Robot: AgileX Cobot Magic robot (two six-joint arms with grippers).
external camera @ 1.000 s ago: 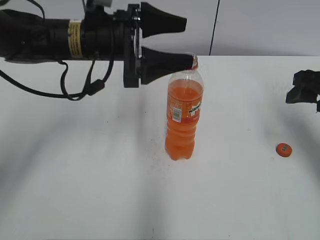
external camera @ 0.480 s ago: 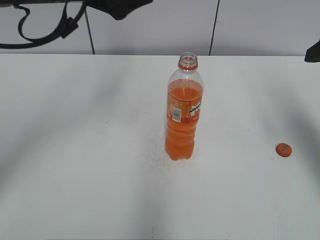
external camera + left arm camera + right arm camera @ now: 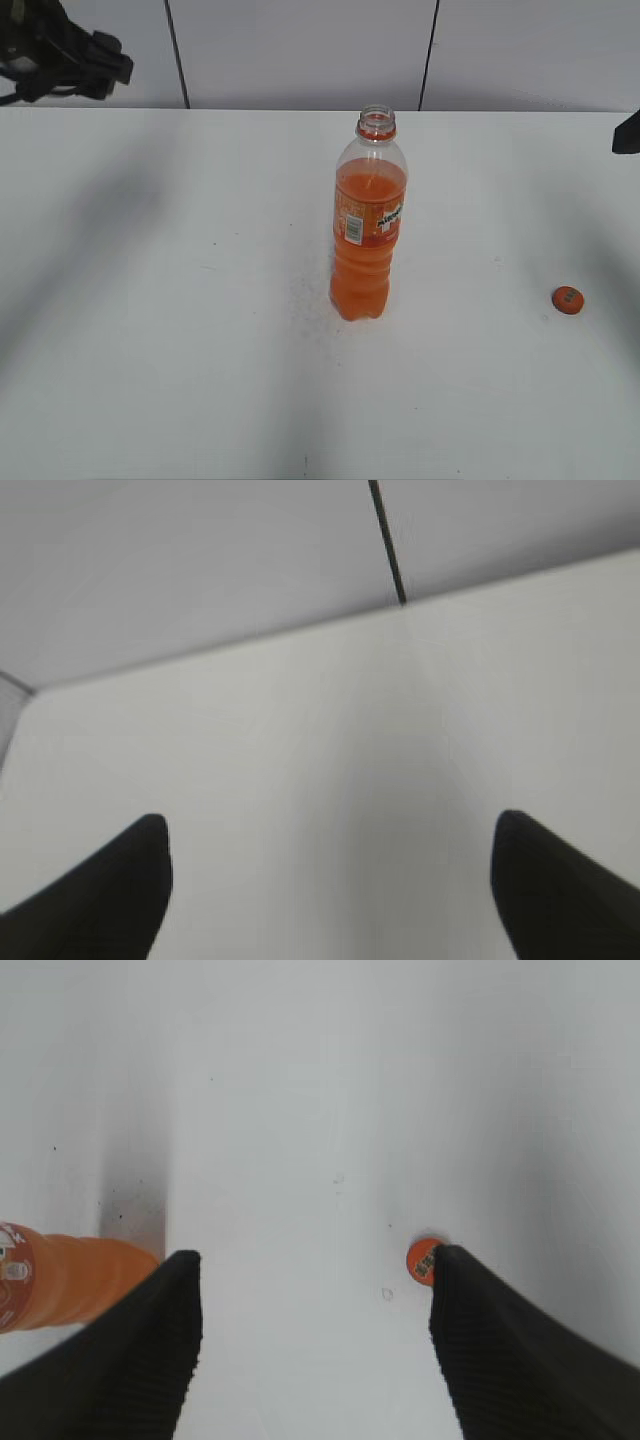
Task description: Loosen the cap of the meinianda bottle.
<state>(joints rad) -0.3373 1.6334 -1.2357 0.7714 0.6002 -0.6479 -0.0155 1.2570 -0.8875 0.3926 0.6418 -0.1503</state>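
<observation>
The meinianda bottle (image 3: 368,225) stands upright in the middle of the white table, its neck open with no cap on it. It also shows at the left edge of the right wrist view (image 3: 60,1280). The small orange cap (image 3: 567,299) lies flat on the table at the right, apart from the bottle; it also shows in the right wrist view (image 3: 421,1260), partly behind the right finger. My left gripper (image 3: 330,880) is open and empty, and its arm (image 3: 60,55) is at the far upper left. My right gripper (image 3: 315,1330) is open and empty above the table.
The white table (image 3: 200,350) meets a pale panelled wall (image 3: 300,50) at the back. A bit of the right arm (image 3: 628,132) shows at the right edge of the exterior view.
The left arm has pulled away from the bottle neck, up and to the far left. The right arm has drawn back toward the right edge. Bottle and cap have not moved.
</observation>
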